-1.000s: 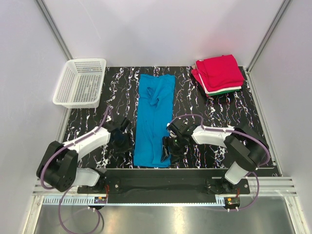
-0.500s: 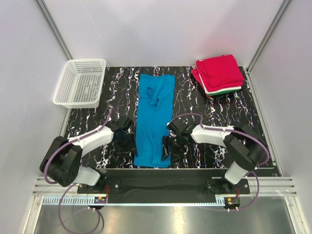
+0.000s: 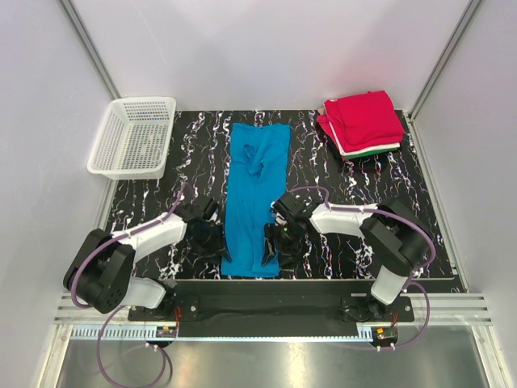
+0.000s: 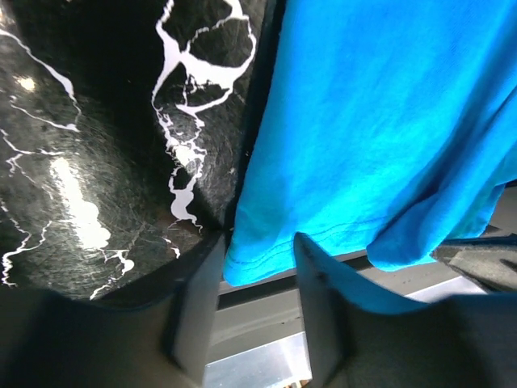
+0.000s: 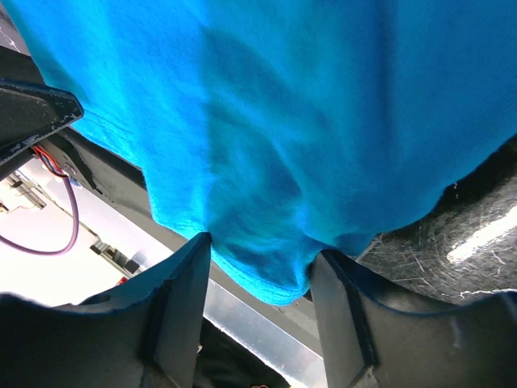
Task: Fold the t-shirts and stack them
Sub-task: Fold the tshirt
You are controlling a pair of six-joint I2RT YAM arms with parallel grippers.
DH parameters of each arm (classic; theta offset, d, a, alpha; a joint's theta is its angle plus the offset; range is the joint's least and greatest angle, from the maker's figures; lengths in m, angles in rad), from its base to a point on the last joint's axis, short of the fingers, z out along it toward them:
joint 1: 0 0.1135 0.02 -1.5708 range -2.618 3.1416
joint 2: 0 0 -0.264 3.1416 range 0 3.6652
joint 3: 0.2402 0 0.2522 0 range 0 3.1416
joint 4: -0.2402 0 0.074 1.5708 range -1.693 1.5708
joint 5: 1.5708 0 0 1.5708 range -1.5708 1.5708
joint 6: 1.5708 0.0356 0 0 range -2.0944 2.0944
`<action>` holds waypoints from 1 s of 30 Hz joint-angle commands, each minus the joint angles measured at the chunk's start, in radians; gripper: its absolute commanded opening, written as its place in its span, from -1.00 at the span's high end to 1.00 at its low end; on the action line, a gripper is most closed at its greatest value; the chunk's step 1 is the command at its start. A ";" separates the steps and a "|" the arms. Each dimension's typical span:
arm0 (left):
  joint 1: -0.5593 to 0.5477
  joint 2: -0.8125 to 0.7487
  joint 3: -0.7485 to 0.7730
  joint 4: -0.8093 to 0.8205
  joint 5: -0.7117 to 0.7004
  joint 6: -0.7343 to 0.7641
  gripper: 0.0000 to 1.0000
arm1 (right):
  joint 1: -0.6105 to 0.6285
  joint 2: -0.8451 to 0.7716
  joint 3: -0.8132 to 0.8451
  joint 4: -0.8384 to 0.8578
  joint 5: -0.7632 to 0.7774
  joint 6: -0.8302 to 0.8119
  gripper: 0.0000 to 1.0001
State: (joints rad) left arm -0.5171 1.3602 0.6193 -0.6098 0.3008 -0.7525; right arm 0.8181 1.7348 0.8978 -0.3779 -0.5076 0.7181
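Observation:
The bright blue t-shirt [image 3: 256, 194] lies as a long narrow strip down the middle of the table, its hem at the near edge. My left gripper [image 3: 215, 244] is at the hem's left corner. In the left wrist view the left gripper [image 4: 257, 271] is open, with the blue hem corner [image 4: 266, 255] between its fingertips. My right gripper [image 3: 279, 246] is at the hem's right corner. In the right wrist view the right gripper [image 5: 260, 263] is open, with a fold of blue cloth [image 5: 266, 242] hanging between its fingers. A stack of folded t-shirts [image 3: 363, 122], red on top with green and white edges below, sits at the back right.
A white plastic mesh basket [image 3: 133, 137] stands at the back left corner. The black marbled table [image 3: 186, 162] ends at a metal rail just below the shirt's hem. Grey walls close in on three sides.
My left gripper has moved right to the shirt's near left corner. My right gripper has moved slightly left, over the near right corner. The shirt has hardly shifted.

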 commanded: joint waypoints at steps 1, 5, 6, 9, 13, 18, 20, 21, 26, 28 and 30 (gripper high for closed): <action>-0.008 0.031 -0.050 0.033 -0.057 0.016 0.20 | 0.006 0.009 -0.060 -0.004 0.096 -0.029 -0.09; -0.009 0.037 -0.049 0.044 -0.046 0.016 0.21 | 0.006 -0.015 -0.086 -0.004 0.106 -0.020 0.05; -0.009 0.040 -0.049 0.047 -0.042 0.018 0.20 | 0.006 -0.014 -0.086 -0.004 0.109 -0.022 0.04; -0.015 0.056 -0.055 0.059 -0.032 0.021 0.14 | 0.006 0.002 -0.082 0.002 0.107 -0.023 -0.04; -0.024 0.071 -0.066 0.071 -0.023 0.016 0.03 | 0.006 0.026 -0.065 0.014 0.098 -0.022 -0.15; -0.031 0.066 -0.081 0.079 -0.012 0.007 0.02 | 0.006 0.040 -0.053 0.016 0.095 -0.020 -0.13; -0.032 0.062 -0.082 0.079 -0.014 0.002 0.12 | 0.006 0.048 -0.053 0.017 0.093 -0.022 0.00; -0.032 0.060 -0.081 0.079 -0.015 0.004 0.19 | 0.006 0.049 -0.054 0.017 0.093 -0.020 0.03; -0.032 0.056 -0.073 0.071 -0.020 0.004 0.63 | 0.006 0.045 -0.062 0.014 0.096 -0.022 0.40; -0.034 0.054 -0.066 0.067 -0.022 0.004 0.73 | 0.006 0.040 -0.057 0.011 0.101 -0.020 0.78; -0.034 0.054 -0.055 0.059 -0.023 0.005 0.81 | 0.006 0.034 -0.053 0.007 0.103 -0.023 1.00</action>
State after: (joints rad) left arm -0.5426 1.3846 0.5850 -0.5320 0.3813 -0.7715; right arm 0.8177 1.7485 0.8608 -0.3424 -0.5102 0.7254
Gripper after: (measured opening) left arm 0.132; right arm 0.100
